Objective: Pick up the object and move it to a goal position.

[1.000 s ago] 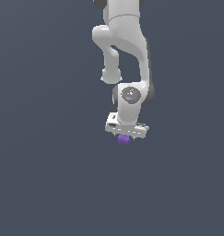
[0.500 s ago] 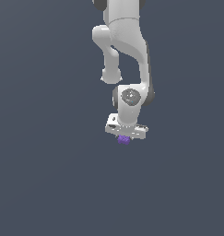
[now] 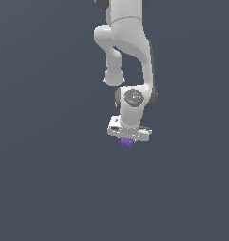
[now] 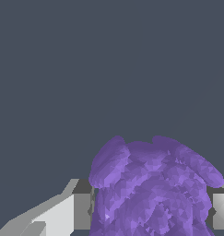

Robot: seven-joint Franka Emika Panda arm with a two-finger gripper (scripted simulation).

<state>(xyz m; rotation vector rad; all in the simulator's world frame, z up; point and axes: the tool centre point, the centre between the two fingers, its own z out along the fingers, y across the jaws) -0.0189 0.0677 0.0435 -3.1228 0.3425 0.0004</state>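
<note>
The purple lumpy block [image 3: 126, 142] shows just under the white gripper [image 3: 127, 140] in the exterior view, near the middle of the frame. In the wrist view the block [image 4: 152, 186] fills the space between the two fingers [image 4: 81, 211], which press on its sides. The gripper is shut on the block. The white arm rises from it to the upper edge of the exterior view. I cannot tell whether the block touches the grey floor.
A plain dark grey floor [image 3: 45, 179] surrounds the arm on all sides in the exterior view. No other objects show.
</note>
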